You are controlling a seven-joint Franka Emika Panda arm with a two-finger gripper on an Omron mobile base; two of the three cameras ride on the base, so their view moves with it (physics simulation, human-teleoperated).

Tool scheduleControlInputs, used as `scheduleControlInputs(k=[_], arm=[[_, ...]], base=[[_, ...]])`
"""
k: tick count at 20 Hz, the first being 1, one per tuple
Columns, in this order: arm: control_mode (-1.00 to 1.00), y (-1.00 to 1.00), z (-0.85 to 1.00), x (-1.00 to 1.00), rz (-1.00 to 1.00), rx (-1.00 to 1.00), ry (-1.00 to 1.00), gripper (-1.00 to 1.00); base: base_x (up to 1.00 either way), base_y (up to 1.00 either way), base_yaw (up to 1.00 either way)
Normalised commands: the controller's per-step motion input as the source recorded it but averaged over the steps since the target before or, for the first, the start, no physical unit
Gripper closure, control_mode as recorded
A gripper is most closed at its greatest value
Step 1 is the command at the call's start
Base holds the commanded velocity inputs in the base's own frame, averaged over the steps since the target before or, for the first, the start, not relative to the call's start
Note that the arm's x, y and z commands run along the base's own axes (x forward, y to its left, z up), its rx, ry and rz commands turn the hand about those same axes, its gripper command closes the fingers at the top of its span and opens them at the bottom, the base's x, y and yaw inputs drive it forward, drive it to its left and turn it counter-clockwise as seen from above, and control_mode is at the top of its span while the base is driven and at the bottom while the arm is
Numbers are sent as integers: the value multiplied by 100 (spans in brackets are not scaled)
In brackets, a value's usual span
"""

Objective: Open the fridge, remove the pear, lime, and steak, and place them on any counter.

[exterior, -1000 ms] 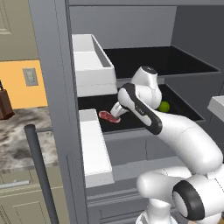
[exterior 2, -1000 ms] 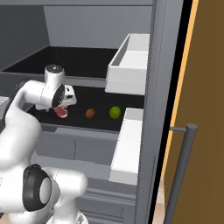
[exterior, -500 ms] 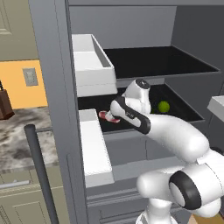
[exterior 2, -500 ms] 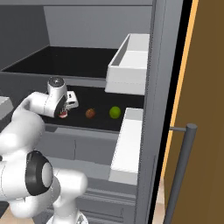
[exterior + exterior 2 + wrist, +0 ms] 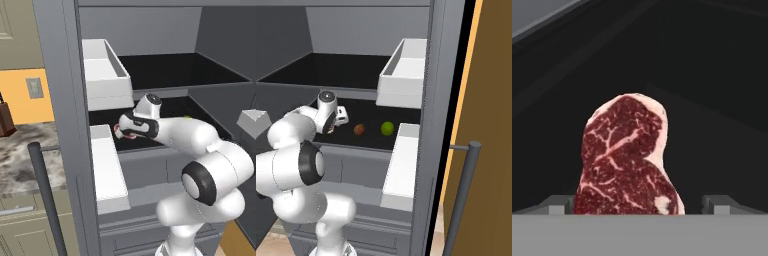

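End effector (image 5: 639, 205) released, its fingertips (image 5: 559, 204) wide apart either side of the steak (image 5: 626, 157) on the fridge (image 5: 60, 100) shelf (image 5: 371, 137).

Dark fridge shelf (image 5: 363, 141) carries steak (image 5: 627, 160), brown pear (image 5: 359, 129), green lime (image 5: 387, 128).

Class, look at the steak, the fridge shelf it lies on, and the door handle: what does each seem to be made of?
Steak: raw meat, dark red with pale marbling and a fat rim. Shelf: looks like a smooth black matte sheet, plastic or coated metal; the render leaves it open. Handle: probably metal, a plain grey round bar with a dull finish.
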Motion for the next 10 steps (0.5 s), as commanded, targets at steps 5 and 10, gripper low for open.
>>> scheduleControlInputs(k=[5,10], arm=[[-100,6,-54,9,0,0,2,100],[-100,-2,-51,-51,0,0,-2,100]], base=[[0,0,0],[0,0,0]])
